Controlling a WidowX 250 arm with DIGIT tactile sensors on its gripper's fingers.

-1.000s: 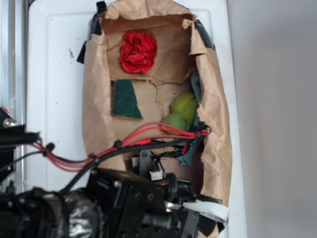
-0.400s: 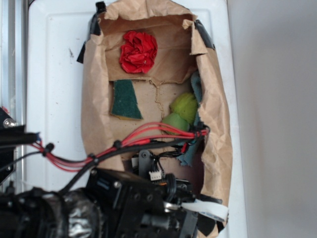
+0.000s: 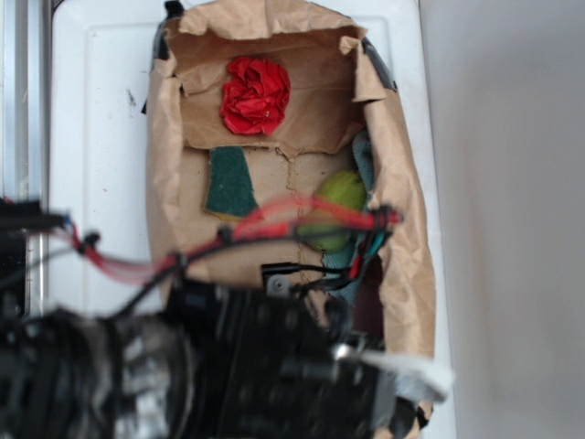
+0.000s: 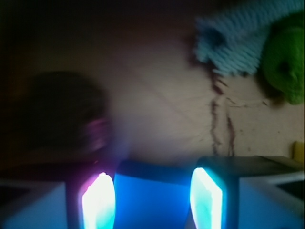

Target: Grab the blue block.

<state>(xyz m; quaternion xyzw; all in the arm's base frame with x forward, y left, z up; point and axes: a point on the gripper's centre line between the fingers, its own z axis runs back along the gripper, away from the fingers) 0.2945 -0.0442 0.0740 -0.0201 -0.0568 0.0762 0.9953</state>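
Note:
In the wrist view the blue block (image 4: 151, 198) fills the gap between my two glowing fingers (image 4: 98, 201), flat and bright blue, its far edge casting a dark shadow on the brown paper. My gripper (image 4: 152, 193) is shut on it, with both pads against its sides. In the exterior view the block and the jaws are hidden under the blurred black arm (image 3: 256, 366), which hangs over the near end of the paper-lined area.
Crumpled brown paper (image 3: 169, 183) walls the work area on a white surface (image 3: 101, 137). A red crumpled cloth (image 3: 255, 95) lies at the back, a dark green sponge (image 3: 230, 182) mid-left, a fuzzy green object (image 3: 340, 197) and pale teal cloth (image 4: 238, 38) on the right.
The arm and its red wires have shifted and are now motion-blurred. The paper walls have moved slightly. The green fuzzy object is more covered by the wires.

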